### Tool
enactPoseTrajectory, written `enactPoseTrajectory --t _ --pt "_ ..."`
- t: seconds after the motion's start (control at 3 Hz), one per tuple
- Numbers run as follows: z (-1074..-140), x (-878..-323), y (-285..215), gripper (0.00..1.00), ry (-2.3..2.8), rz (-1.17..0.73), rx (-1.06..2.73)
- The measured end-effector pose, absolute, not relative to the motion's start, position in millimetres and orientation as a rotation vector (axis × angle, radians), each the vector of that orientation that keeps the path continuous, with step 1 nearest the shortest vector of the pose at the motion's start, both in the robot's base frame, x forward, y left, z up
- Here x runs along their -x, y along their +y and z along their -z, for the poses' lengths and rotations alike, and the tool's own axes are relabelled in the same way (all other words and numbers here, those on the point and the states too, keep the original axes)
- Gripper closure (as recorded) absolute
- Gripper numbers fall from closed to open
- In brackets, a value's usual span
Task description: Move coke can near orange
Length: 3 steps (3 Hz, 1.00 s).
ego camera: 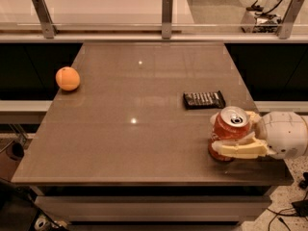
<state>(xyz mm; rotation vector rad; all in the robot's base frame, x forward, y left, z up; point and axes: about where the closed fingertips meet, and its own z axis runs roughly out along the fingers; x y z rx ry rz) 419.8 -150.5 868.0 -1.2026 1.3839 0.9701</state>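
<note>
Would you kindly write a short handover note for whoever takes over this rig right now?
The pincer is at the near right of the table, shut on the coke can.
Whether the can is off the surface, I cannot tell.
The orange sits at the far left edge, well apart from the can.
A dark snack bar lies just behind the can.
Done: the grasp.
Left: carry the can leftward, set it beside the orange, release.
</note>
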Motion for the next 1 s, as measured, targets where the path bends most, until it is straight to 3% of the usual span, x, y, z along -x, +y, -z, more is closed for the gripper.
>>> enactPoseTrajectory --t 0.33,1.0 --pt "-869 -420 -149 1.00 1.382 -0.972 1.206" --pt "-882 -443 -138 1.00 1.414 -0.945 1.182"
